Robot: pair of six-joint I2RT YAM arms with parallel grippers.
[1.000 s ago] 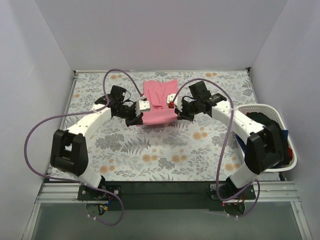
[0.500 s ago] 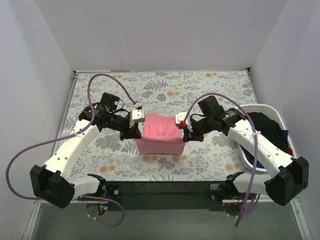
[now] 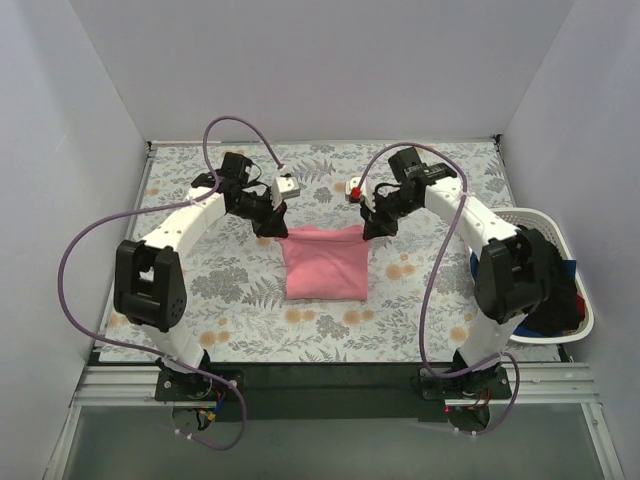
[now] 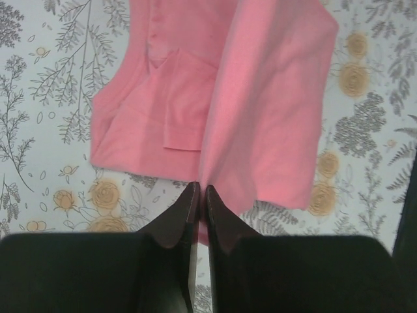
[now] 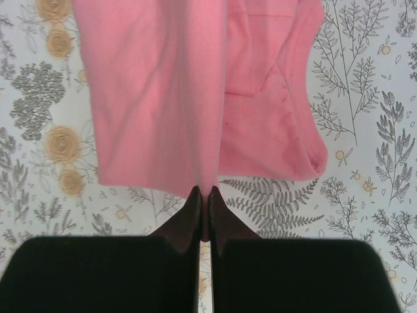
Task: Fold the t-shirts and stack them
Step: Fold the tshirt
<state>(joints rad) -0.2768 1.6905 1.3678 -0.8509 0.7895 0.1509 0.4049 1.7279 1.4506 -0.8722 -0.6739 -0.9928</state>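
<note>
Two claws, top view: left claw point(image 3: 272, 226) and right claw point(image 3: 370, 228) each pinch a far corner of the salmon-pink t-shirt point(image 3: 322, 265), its far edge held up off the tabletop point(image 3: 200, 290) between them.
Left wrist: jaws pressed together on a pink fold, cloth just ahead.
Right wrist: same deal; I'd move both level so the edges line up.

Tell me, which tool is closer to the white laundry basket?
Right. The right tool pinches the pink t-shirt at the corner nearer the laundry basket; the left tool pinches the opposite corner, farther away.
</note>
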